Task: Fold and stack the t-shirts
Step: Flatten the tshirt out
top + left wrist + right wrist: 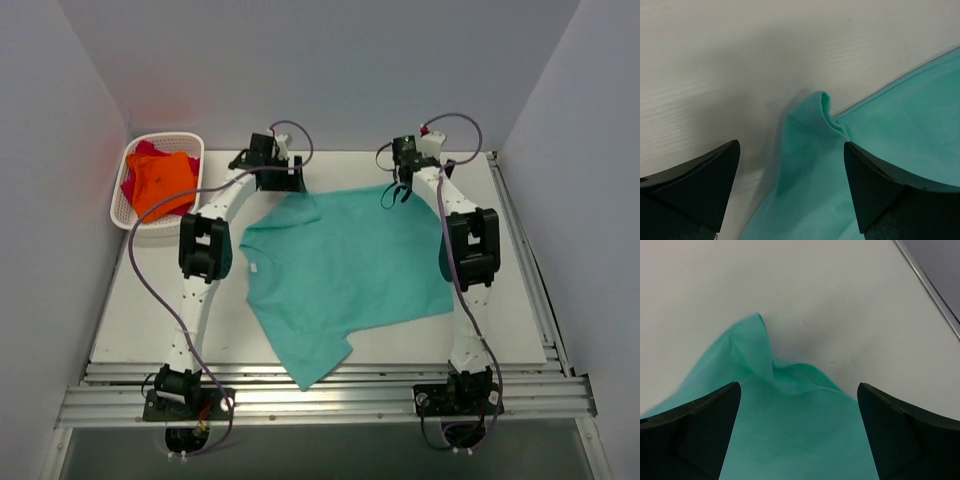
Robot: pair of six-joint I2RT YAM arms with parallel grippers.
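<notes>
White table (pixel 510 320), grey walls: teal-green t-shirt (pixel 350 270) lies spread mid-table, skewed. Left gripper (pixel 791 185) and right gripper (pixel 799 427) stand wide apart over its peaked far corners, holding nothing. Orange t-shirt (pixel 162 185) lies atop magenta-red t-shirt (pixel 130 185) in basket (pixel 118 205), far left.

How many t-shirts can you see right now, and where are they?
3. The teal t-shirt lies spread on the table; the orange t-shirt sits in the white basket, the magenta t-shirt under it. More may be hidden below.
</notes>
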